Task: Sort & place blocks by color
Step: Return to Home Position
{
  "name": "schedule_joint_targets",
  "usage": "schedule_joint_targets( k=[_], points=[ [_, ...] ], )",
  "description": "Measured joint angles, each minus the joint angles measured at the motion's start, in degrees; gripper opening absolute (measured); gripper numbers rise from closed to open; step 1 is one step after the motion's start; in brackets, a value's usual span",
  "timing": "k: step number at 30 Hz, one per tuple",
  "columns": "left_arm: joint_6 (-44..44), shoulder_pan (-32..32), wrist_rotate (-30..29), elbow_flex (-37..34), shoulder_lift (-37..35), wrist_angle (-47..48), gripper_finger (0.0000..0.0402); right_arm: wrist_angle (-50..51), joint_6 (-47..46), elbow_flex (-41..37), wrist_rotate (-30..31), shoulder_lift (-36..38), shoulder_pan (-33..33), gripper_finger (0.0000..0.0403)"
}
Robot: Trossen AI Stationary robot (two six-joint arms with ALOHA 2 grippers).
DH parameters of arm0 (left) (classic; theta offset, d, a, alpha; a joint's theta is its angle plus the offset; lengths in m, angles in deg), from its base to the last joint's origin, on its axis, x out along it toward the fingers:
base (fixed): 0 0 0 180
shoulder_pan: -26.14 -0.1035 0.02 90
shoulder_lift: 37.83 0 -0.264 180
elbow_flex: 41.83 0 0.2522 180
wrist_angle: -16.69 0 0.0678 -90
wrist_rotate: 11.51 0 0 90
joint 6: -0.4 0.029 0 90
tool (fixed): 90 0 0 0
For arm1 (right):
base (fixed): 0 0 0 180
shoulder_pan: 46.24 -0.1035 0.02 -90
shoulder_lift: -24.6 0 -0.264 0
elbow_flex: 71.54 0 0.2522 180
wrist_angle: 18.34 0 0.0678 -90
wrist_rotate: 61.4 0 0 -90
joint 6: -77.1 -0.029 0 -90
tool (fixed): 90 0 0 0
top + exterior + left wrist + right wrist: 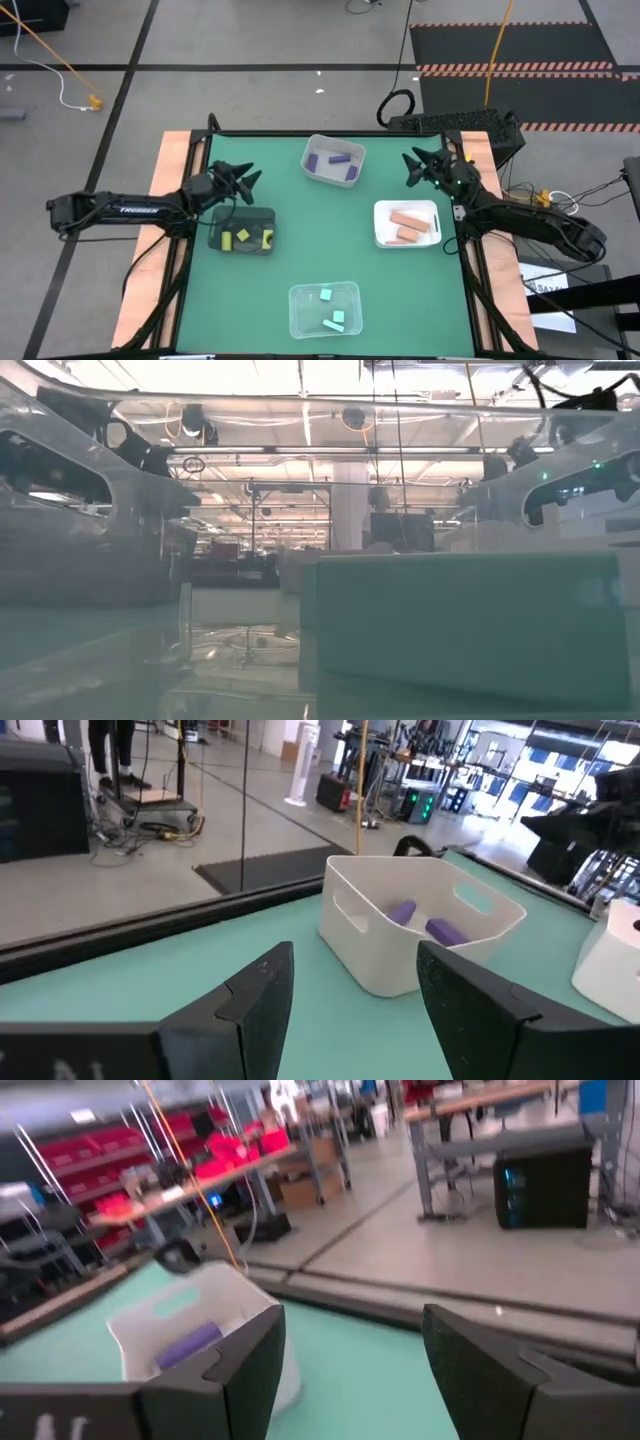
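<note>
All blocks lie in trays. Purple blocks point(338, 159) sit in the grey tray point(312, 150) at the table's far middle, also seen as purple blocks point(425, 922) and a purple block point(187, 1345) in the wrist views. Salmon-pink blocks point(406, 226) lie in the white tray point(380, 210), yellow blocks point(244, 238) in the black tray point(260, 217), and mint-green blocks point(333, 319) in the clear tray point(300, 295). My left gripper point(243, 175) hovers open just beyond the black tray. My right gripper point(409, 168) hovers open beyond the white tray. Both point toward the grey tray.
The four trays ring the green table's middle, where bare green surface shows between them. In the low view the clear tray's wall and a mint-green block point(470, 620) fill the foreground. Wooden rails point(170, 160) border the table's left and right sides.
</note>
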Motion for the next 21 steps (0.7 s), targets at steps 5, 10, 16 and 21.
schedule_joint_targets(
  k=[5, 10, 16, 21],
  points=[
    [0.0, 0.0, 0.0, 0.0, -4.8, 0.0, 0.0214, -0.1, 0.0, 0.0, 0.0, 7.4, 0.0, 0.0226],
    [0.0, 0.0, 0.0, 0.0, -9.7, 0.2, 0.0214, -0.1, 0.0, 0.0, 0.0, 14.5, 0.0, 0.0226],
    [0.0, -0.1, 0.0, 0.0, -14.7, 0.3, 0.0214, -0.1, 0.0, 0.0, 0.0, 22.2, 0.0, 0.0226],
    [0.0, -0.1, 0.0, 0.0, -19.6, 0.3, 0.0214, -0.1, 0.0, 0.0, 0.0, 28.6, 0.0, 0.0226]
  ],
)
